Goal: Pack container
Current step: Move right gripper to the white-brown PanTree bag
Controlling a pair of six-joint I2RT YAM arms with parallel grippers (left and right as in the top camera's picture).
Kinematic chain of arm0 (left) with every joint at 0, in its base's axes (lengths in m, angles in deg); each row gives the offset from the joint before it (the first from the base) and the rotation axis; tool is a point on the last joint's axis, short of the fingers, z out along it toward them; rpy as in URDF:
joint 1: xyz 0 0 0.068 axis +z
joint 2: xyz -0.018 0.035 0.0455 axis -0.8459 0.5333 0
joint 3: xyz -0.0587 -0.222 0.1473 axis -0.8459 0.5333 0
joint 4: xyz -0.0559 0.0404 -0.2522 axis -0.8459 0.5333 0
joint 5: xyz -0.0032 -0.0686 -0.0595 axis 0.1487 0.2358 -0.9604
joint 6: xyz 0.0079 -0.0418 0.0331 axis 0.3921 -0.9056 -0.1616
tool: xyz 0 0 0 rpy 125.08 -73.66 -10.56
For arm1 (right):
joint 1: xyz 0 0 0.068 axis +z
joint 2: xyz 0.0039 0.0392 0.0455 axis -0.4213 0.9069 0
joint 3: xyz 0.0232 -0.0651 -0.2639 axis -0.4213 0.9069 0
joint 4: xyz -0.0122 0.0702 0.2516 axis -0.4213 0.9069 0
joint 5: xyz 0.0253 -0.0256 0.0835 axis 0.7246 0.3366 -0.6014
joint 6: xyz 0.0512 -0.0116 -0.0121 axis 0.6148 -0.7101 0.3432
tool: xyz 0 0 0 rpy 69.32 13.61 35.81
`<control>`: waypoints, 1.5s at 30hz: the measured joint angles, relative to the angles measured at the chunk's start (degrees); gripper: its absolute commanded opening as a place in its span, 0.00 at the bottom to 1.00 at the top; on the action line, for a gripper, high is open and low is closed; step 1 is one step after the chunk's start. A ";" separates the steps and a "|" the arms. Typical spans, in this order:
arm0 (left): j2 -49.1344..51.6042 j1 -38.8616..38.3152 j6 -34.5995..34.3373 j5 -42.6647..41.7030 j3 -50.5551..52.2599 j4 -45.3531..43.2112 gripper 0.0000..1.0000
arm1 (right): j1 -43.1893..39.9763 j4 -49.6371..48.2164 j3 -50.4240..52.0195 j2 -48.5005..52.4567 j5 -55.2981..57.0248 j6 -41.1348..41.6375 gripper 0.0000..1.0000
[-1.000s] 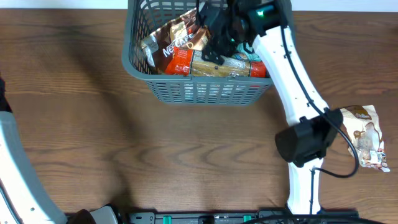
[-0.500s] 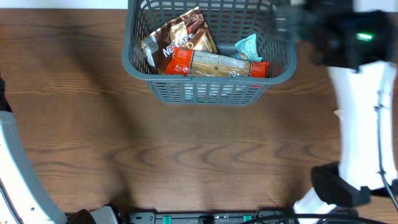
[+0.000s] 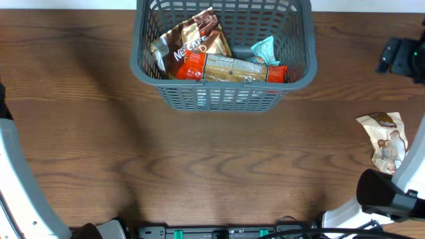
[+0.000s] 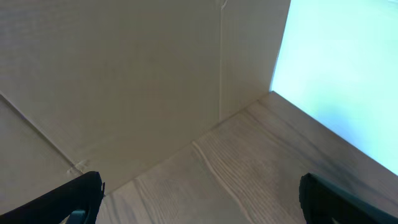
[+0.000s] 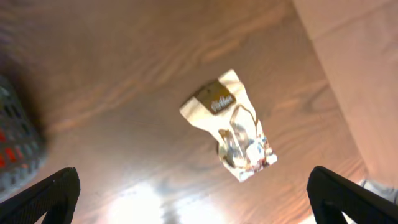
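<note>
Dark wood table (image 3: 219, 166) is carrying the lattice basket (image 3: 219, 98) (Nescafé pouch (image 3: 192, 40) inside); the right gripper (image 5: 196, 202) is hanging agape near a pale snack pouch (image 3: 386, 139), the left gripper (image 4: 202, 202) gaping too.

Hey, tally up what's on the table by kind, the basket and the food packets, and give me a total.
Basket: 1
Packets inside the basket: 3 (brown coffee pouch, red-ended packet, teal packet)
Packets loose on the table: 1 (pale pouch)
Total: 5
</note>
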 measured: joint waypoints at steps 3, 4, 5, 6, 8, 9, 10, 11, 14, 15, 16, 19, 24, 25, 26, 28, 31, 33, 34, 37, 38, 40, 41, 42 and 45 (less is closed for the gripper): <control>0.00 0.00 0.00 0.00 0.00 0.00 0.99 | -2.64 -0.09 3.56 0.00 -1.05 -1.03 0.99; 0.00 0.00 0.00 0.00 0.00 0.02 0.99 | -3.41 -0.48 4.94 0.00 -1.22 -1.29 0.99; 0.00 0.00 0.00 0.00 0.00 0.00 0.99 | -4.35 -0.57 6.78 0.00 -1.44 -1.49 0.99; 0.00 0.00 0.00 0.02 0.00 0.00 0.99 | -5.16 -0.87 8.50 0.00 -1.51 -1.51 0.99; 0.00 0.00 0.00 0.00 0.00 0.02 0.98 | -7.06 -2.14 12.55 0.00 -1.77 -1.27 0.99; 0.00 0.00 0.00 0.02 0.00 0.00 0.99 | -8.04 -3.21 14.60 0.00 -1.88 -0.98 0.99; 0.00 0.00 0.00 0.02 0.00 0.00 0.98 | -9.18 -4.55 17.03 0.00 -1.99 -0.33 0.99; 0.00 0.00 0.00 0.00 0.00 0.02 0.99 | -10.05 -5.70 19.10 0.00 -2.12 0.28 0.99; 0.00 0.00 0.00 0.00 0.00 0.02 0.99 | -12.52 -10.23 26.29 0.00 -2.19 3.10 0.99; 0.00 0.00 0.00 0.00 0.00 0.00 0.99 | -13.27 -12.02 29.09 0.00 -2.25 4.39 0.99; 0.00 0.00 0.00 0.00 0.00 0.00 0.98 | -13.90 -13.22 31.50 0.04 -2.29 5.53 0.99; 0.00 0.00 0.00 0.02 0.00 0.00 0.99 | -15.69 -17.49 38.47 0.20 -2.43 8.79 0.99; 0.00 0.00 0.00 0.00 0.00 0.02 0.98 | -18.67 -24.61 49.77 0.37 -2.56 13.42 0.99; 0.00 0.00 0.00 0.02 0.00 0.00 0.99 | -19.19 -26.03 51.47 0.37 -2.54 14.69 0.99; 0.00 0.00 0.00 0.00 0.00 0.02 0.99 | -19.67 -27.41 53.11 0.37 -2.54 16.35 0.99; 0.00 0.00 0.00 0.00 0.00 0.00 0.99 | -20.46 -29.79 55.76 0.39 -2.58 20.74 0.99; 0.00 0.00 0.00 0.00 0.00 0.00 0.99 | -21.29 -30.73 57.77 0.44 -2.60 30.21 0.99; 0.00 0.00 0.00 0.00 0.00 0.00 0.99 | -21.46 -31.10 58.05 0.46 -2.82 37.03 0.99; 0.00 0.00 0.00 0.00 0.00 0.00 0.99 | -21.46 -31.85 58.07 0.46 -3.13 39.26 0.99; 0.00 0.00 0.00 0.00 0.00 0.02 0.98 | -21.46 -34.42 58.05 0.46 -4.04 44.76 0.99; 0.00 0.00 0.00 0.00 0.00 0.00 0.98 | -21.46 -35.08 58.05 0.46 -4.20 46.86 0.99; 0.00 0.00 0.00 0.00 0.00 0.00 0.99 | -21.46 -35.78 58.05 0.46 -4.35 50.84 0.99; 0.00 0.00 0.00 0.00 0.00 0.00 0.99 | -21.46 -36.54 58.05 0.46 -4.48 53.09 0.99; 0.00 0.00 0.00 0.00 0.00 0.00 0.99 | -21.46 -37.20 58.05 0.46 -4.50 54.77 0.99; 0.00 0.00 0.00 0.00 0.00 0.00 0.99 | -21.46 -40.22 58.07 0.46 -5.49 59.39 0.99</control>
